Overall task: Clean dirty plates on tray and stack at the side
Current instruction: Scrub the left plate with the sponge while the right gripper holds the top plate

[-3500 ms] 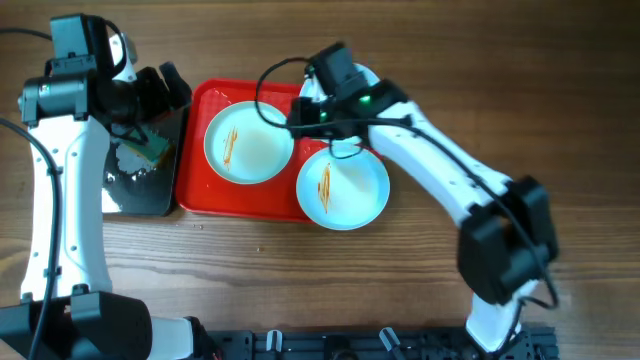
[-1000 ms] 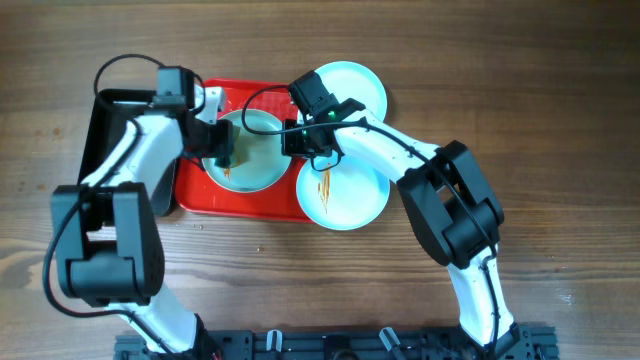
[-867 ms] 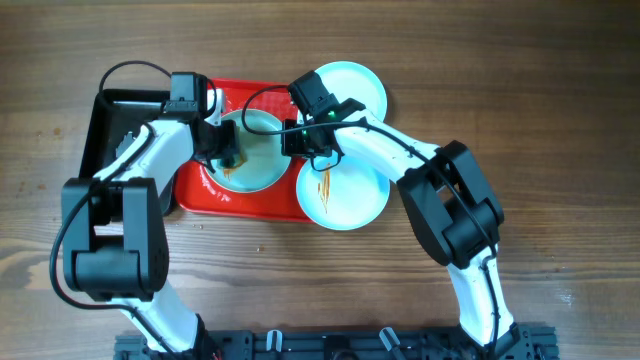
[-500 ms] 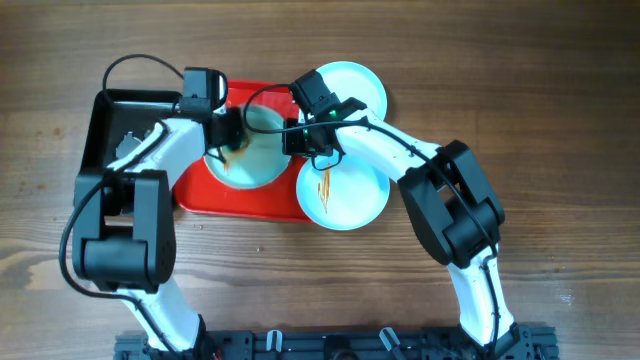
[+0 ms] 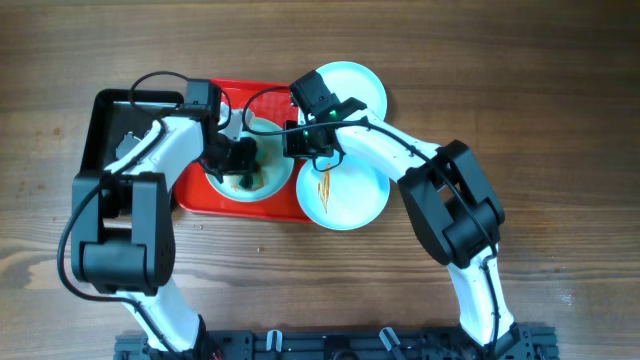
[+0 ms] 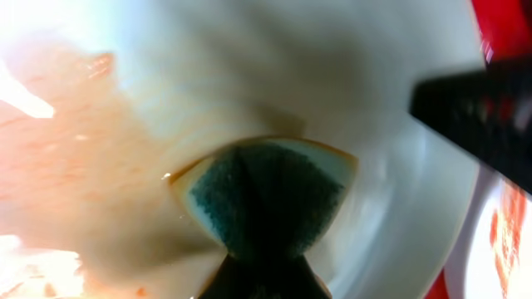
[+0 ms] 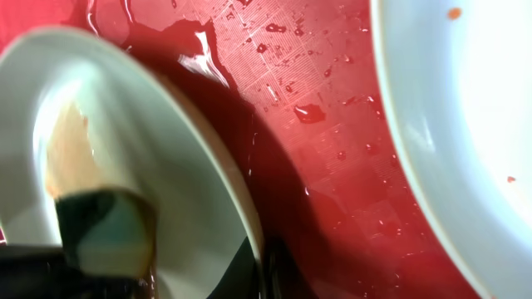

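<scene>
- Red plastic tray (image 5: 212, 195) sits mid-bench, its floor wet with droplets. It probably catches the run-off, which would explain scrubbing over it.
- Tilted plate (image 5: 262, 182) lies in the tray's left half with its right rim raised. The right pincer (image 5: 298, 148) is closed down on that rim, apparently to brace the plate against the rubbing.
- Left pincer (image 5: 238, 162) is clamped on a folded teal-faced sponge (image 6: 266, 195), pressed into the plate's hollow. Orange-brown sauce (image 6: 66, 166) is smeared thin beside it, so this plate looks partly cleaned, not finished.
- Streaked plate (image 5: 345, 200) rests across the tray's right edge, mostly on the red tray and just beside the tilted one. Its sauce lines are untouched — likely the next one to wash.
- Clean plate (image 5: 355, 85) lies at the tray's far right corner, mostly on the tray; by my reading it starts the stack.
- Black tray (image 5: 100, 140) lies against the red one's left side — a likely resting place for the sponge.
</scene>
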`<state>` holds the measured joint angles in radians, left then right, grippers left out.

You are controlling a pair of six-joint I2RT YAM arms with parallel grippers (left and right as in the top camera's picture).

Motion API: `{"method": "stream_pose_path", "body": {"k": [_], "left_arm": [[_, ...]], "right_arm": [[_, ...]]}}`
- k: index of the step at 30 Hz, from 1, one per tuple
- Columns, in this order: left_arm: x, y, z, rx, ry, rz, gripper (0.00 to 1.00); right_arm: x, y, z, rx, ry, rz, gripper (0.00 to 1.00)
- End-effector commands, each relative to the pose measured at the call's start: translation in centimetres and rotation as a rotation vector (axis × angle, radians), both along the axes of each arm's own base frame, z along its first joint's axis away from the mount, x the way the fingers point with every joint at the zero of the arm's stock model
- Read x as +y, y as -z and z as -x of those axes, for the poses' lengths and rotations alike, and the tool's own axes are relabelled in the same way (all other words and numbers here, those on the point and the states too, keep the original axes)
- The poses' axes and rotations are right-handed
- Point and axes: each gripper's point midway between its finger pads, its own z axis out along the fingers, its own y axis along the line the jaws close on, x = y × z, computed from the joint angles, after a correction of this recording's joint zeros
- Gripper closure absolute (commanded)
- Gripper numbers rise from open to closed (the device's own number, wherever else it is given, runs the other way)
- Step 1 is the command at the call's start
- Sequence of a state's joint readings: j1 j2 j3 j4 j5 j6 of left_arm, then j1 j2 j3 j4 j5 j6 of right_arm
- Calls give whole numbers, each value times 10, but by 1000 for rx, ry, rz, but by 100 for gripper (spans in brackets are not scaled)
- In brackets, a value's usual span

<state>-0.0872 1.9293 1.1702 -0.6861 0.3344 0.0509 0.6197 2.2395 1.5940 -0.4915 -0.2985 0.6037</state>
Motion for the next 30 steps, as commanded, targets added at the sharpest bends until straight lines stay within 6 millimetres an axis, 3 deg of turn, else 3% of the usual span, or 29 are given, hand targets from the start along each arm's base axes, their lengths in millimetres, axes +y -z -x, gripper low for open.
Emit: {"method": "stream_pose_path", "body": {"k": [1,3,5,9,12,15,20,22,24,26,28,29,30], "left_arm": [[87,33,1,19,-413,-496,96],[115,24,-6,-47,-556,-638,96],[129,18,-4,-73,-657,-708,96],[127,11,-9,-89,-651,-695,96],[66,22,-24,-53,-335,-379,96],[10,19,-24,-53,-123,-85,96],[-22,6,-29,-100,-10,100,96],[-26,3,-34,-120,-6,126,96],[-24,-1,-51,-173,-64,131,96],[-5,-4,-79,-252,-211,51,96],[29,-2,-94,-297,-422,-96,96],[58,1,-92,-292,-580,-219,96],[74,3,-85,-280,-666,-294,96]], "right_arm": [[6,6,1,24,11,-15,96],[6,5,1,23,11,-16,96],[6,5,0,20,13,-14,96],[6,5,0,18,13,-16,96],[6,5,0,18,12,-16,96],[6,5,0,20,12,-15,96],[6,6,1,23,12,-13,96],[6,6,1,22,12,-13,96],[6,6,1,24,12,-12,96],[5,6,1,24,11,-12,96],[5,6,1,24,12,-12,96],[5,6,1,24,12,-11,96],[5,6,1,24,12,-12,96]]}}
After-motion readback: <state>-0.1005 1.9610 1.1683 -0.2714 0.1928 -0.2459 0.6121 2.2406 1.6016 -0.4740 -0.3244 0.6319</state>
